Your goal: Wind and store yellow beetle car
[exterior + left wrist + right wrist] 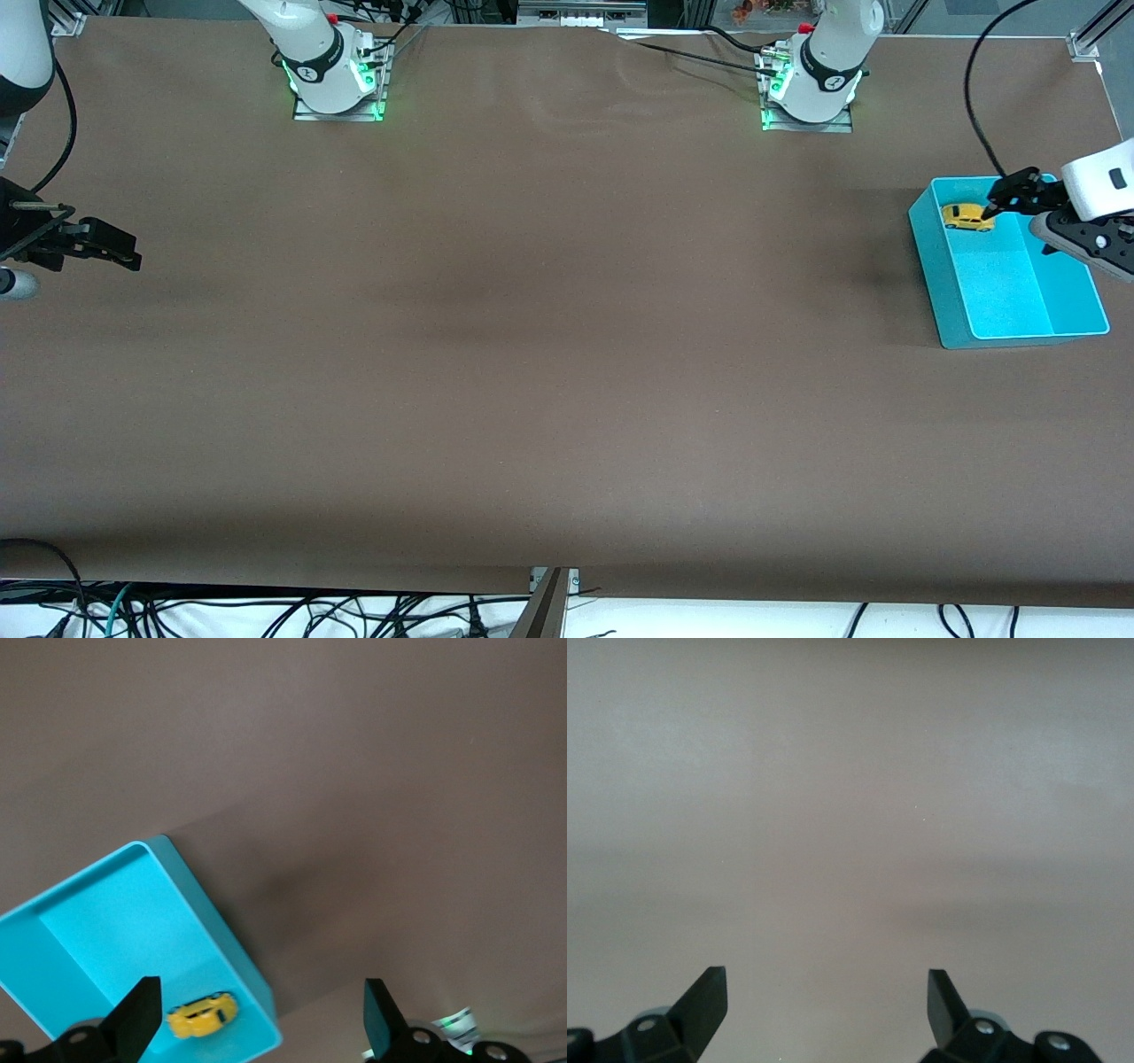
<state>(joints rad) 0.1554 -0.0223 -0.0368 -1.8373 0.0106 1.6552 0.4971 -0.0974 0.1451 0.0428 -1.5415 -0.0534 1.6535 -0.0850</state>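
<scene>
One brown table [532,354], cyan bin [943,292], yellow beetle car [967,216]

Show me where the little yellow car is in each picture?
Front view: the yellow car lies in the blue bin, at the bin's end farther from the camera, beside the left end effector.
Left wrist view: the car is inside the bin, close to its wall.
Right wrist view: not in it, only bare table.
Shared landmark: the blue bin.

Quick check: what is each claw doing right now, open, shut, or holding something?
Left claw: open, empty, over the cyan bin where the yellow beetle car lies.
Right claw: open, empty, waiting over the table at the right arm's end.
</scene>
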